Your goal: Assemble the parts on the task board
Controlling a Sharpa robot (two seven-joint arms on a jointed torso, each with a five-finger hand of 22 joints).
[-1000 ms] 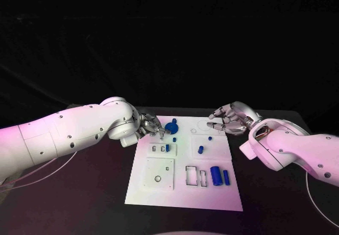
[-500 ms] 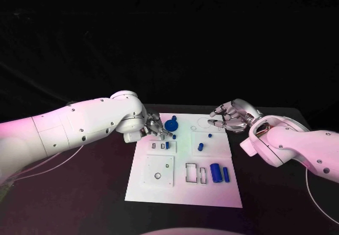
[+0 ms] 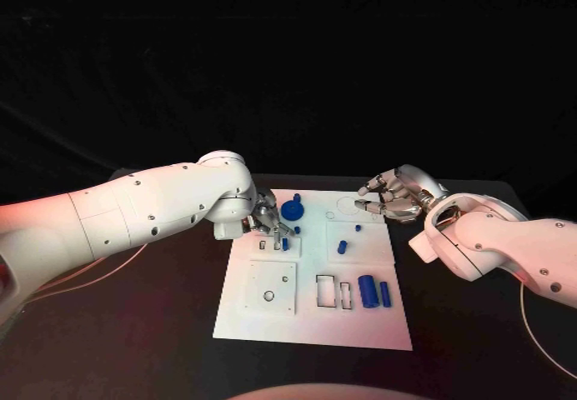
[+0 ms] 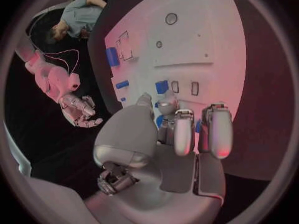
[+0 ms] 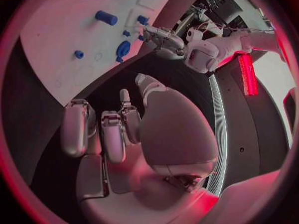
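The white task board (image 3: 313, 329) lies in the middle of the black table. At its far left corner my left hand (image 3: 267, 220) curls its fingers beside a blue round part (image 3: 293, 210) with a peg on top. In the left wrist view, blue shows between the fingers (image 4: 185, 129). My right hand (image 3: 392, 197) hovers just beyond the board's far right corner, fingers curled in on nothing (image 5: 112, 134). Two blue cylinders (image 3: 374, 292) lie at the board's right side beside rectangular slots. A short blue peg (image 3: 340, 246) and a smaller blue piece (image 3: 357, 227) lie nearer my right hand.
A small blue block (image 3: 285, 243) stands by two slots just under my left hand. A raised white plate with a round hole (image 3: 271, 293) takes up the board's left side. Black table (image 3: 157, 333) surrounds the board. Thin cables (image 3: 90, 279) trail under my left arm.
The whole picture has shifted, so the camera moved. My left arm has swung in a little, bringing its fingers to the small blue block by the slots. The right hand stays put.
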